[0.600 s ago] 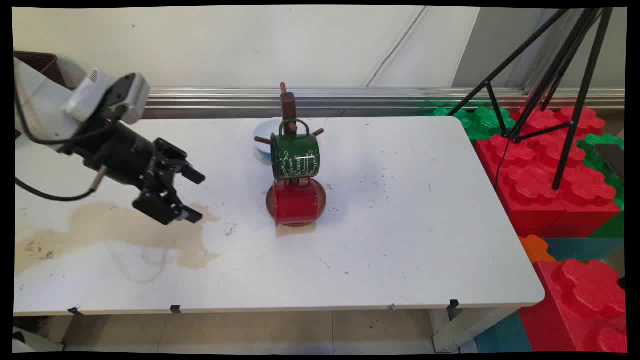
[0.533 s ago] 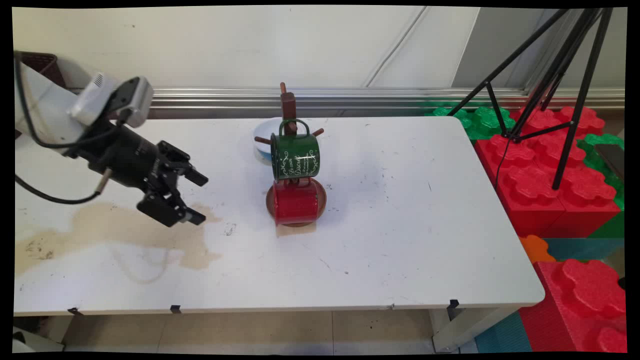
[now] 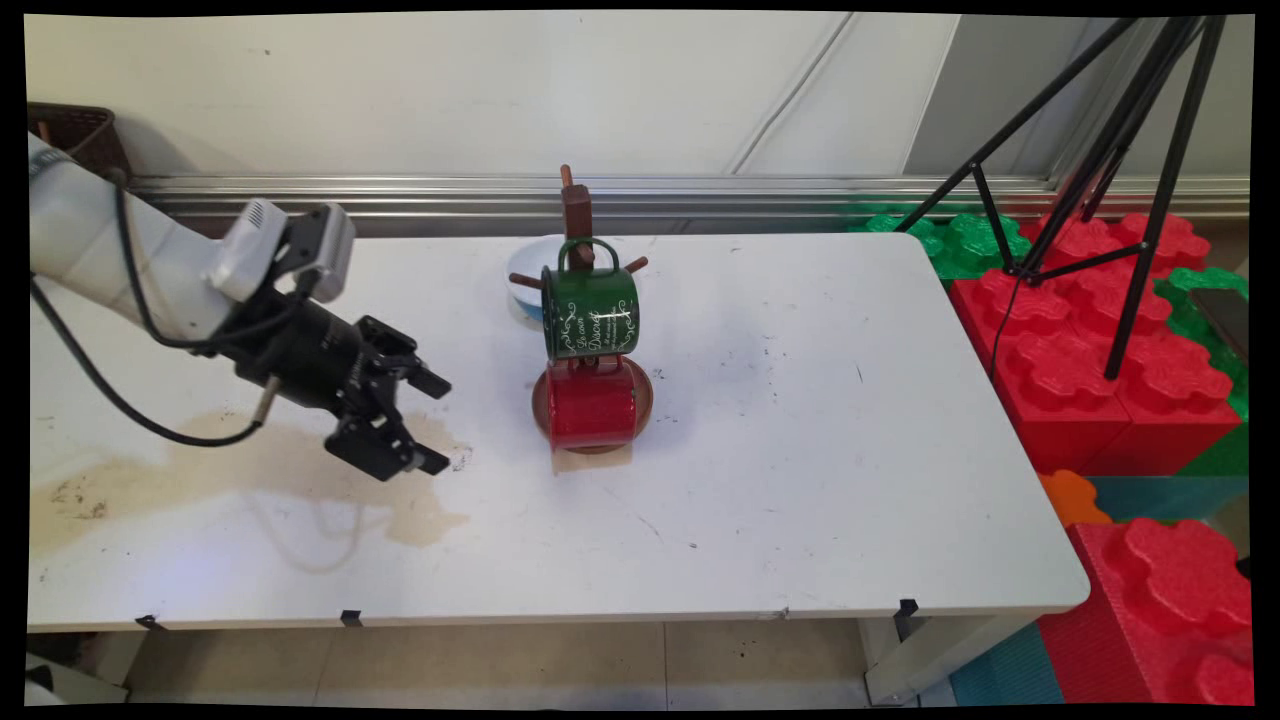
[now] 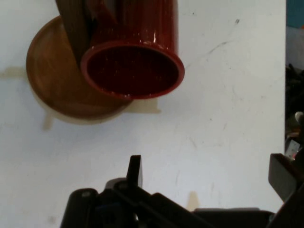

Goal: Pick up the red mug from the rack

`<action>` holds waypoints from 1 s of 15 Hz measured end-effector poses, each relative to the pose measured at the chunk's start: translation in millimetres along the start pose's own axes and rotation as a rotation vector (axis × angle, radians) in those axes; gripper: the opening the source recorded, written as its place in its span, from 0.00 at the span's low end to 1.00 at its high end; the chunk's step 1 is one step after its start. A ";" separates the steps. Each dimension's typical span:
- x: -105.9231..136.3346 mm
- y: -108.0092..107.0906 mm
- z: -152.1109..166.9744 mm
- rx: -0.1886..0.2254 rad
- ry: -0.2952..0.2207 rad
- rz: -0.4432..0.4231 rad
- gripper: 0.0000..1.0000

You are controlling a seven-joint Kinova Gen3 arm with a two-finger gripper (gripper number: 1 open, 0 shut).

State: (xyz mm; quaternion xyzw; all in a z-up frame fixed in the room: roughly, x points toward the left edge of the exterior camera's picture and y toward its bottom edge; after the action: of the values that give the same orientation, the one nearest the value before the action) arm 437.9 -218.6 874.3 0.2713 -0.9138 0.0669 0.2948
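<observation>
Gripper point(image 3: 433, 420) left of centre, fingers spread wide, holding nothing (touching nothing). Nearest: red mug point(image 3: 591, 403) hanging at frame centre on rack point(image 3: 577, 215), beneath green mug point(image 3: 590, 311).

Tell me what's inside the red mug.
Nothing shows: in the hand view the red mug hangs sideways on the wooden stand, its dark red inside bare. Its far bottom is shadowed.
</observation>
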 end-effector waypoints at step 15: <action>-1.3 4.6 63.8 0.010 0.123 0.028 1.00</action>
State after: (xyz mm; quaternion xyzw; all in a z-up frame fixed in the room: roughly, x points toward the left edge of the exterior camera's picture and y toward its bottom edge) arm 404.2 -232.1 821.6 0.2552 -0.8973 0.0921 0.3481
